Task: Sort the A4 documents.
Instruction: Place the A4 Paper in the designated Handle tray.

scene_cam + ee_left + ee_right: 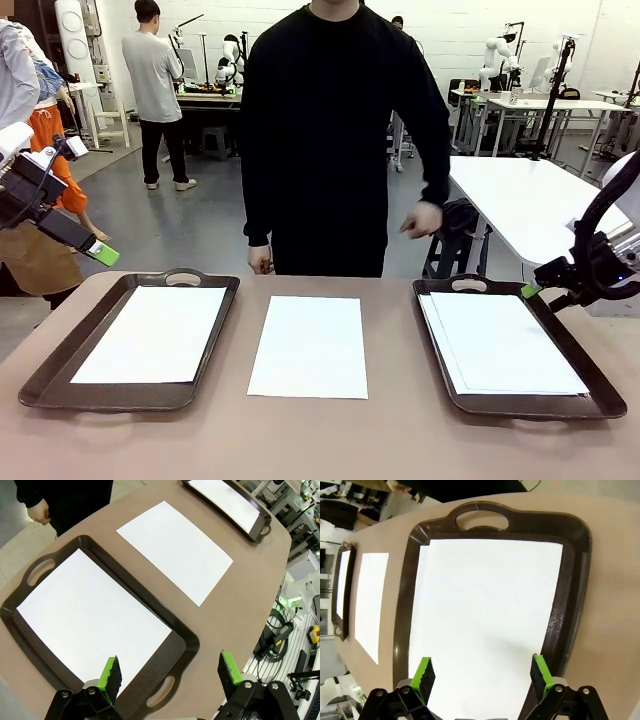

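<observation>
Table [400, 440]: brown top; we saw two dark brown handled trays on it and one loose sheet between them.
Left tray [52, 378]: it lay on the robot's left side of the table; one white A4 document [155, 333] lay flat inside it, within the rim.
Middle document [310, 346]: a single white sheet lay flat on the bare table between the two trays, touching neither, with its short edge toward the person.
Right tray [520, 405]: it lay on the robot's right side; white A4 documents [505, 345] lay inside. From the offset edges at the left side we made out more than one sheet, but we could not tell how many.
Left claw [170, 667]: its fingers were spread wide with nothing between the green pads. In its wrist view it hung above one handle end of the left tray, clear of the sheet.
Right claw [481, 671]: its fingers were spread wide, pinching nothing. In its wrist view it looked down on the paper in the right tray, one pad over the sheet and the other near the tray's inner wall.
Person [340, 130]: the person stood at the far side in a black top. One hand [425, 218] was held out to the side and the other hand [260, 262] hung near the table's far edge, both clear of the sheets.
</observation>
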Robot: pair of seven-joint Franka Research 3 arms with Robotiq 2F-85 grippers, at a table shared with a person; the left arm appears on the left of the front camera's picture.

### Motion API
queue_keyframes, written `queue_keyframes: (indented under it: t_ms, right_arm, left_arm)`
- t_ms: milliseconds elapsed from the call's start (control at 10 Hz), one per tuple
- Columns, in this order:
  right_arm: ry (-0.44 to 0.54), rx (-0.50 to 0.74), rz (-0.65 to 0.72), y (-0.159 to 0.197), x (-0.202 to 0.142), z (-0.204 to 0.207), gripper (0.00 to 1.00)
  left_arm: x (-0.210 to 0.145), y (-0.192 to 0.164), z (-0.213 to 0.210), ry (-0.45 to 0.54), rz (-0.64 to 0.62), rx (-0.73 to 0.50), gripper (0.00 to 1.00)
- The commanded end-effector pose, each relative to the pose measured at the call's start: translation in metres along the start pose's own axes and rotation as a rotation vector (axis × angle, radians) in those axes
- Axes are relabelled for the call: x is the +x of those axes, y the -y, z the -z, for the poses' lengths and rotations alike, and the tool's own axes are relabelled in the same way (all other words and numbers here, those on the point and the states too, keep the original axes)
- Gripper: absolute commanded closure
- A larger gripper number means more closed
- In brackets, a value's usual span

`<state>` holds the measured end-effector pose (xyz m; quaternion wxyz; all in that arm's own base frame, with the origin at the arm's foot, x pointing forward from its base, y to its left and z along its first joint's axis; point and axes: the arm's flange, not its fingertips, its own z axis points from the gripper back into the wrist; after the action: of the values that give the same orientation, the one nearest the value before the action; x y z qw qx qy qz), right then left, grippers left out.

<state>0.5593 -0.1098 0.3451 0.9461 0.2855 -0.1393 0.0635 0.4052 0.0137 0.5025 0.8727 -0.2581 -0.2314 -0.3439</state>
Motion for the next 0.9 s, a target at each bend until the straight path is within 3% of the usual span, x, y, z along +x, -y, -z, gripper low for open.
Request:
queue_keyframes:
  t_ms: [0, 200, 300, 800]
  right_arm:
    - [-0.01, -0.045, 0.004, -0.009, -0.006, 0.001, 0.0]
    - [-0.011, -0.057, 0.026, -0.018, -0.003, 0.006, 0.0]
    - [0.004, -0.011, -0.01, -0.004, 0.0, -0.003, 0.0]
    - [0.004, -0.011, -0.01, -0.004, 0.0, -0.003, 0.0]
  left_arm:
    - [0.0, 0.0, -0.001, 0.001, 0.004, 0.0, 0.0]
    - [0.0, 0.0, -0.001, 0.001, 0.004, 0.0, 0.0]
    - [0.0, 0.0, -0.001, 0.001, 0.004, 0.0, 0.0]
    - [0.0, 0.0, -0.001, 0.001, 0.004, 0.0, 0.0]
